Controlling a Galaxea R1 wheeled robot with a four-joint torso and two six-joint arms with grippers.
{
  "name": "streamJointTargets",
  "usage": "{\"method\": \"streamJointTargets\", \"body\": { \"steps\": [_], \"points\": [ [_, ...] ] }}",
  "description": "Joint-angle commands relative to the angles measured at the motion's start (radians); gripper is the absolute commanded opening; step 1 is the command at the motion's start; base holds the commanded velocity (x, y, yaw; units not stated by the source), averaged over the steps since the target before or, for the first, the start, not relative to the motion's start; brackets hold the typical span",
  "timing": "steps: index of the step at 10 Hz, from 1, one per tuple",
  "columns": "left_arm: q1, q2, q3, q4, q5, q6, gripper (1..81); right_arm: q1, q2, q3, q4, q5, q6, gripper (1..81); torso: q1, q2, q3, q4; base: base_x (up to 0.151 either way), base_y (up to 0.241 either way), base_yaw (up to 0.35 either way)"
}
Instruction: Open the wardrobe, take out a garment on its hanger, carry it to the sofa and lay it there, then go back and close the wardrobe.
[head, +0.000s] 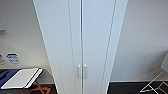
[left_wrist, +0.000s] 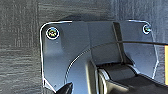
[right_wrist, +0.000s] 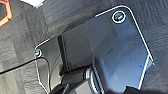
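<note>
You face the wardrobe with its 2 doors shut and handles meeting at the seam; both pincers are open.

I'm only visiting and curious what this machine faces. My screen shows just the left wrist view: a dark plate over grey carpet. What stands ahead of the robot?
Observer: The head view shows a tall narrow white wardrobe with two plain doors, both shut.
Operator: Can it be pulled open somewhere?
Observer: Two slim vertical white handles sit low at the middle seam.
Operator: Anything beside it?
Observer: A white chair with thin wire legs stands on the picture's right of the wardrobe.
</note>
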Motion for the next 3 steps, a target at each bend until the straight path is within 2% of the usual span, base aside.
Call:
{"method": "streamJointTargets", "body": {
  "steps": [1, 3],
  "points": [
    [0.003, 0.136, -0.156, 0.049, 0.040, 0.026, 81.1, -0.063, 0.245, -0.315, -0.148, -0.020, -0.015, 81.1, 0.000, 0.000, 0.000, 0.000, 0.000, 0.000, 0.000],
    [0.000, 0.128, -0.156, 0.048, 0.040, 0.024, 81.1, -0.069, 0.239, -0.318, -0.148, -0.023, -0.015, 81.1, -0.001, 0.000, 0.000, 0.000, 0.000, 0.000, 0.000]
  ]
}}
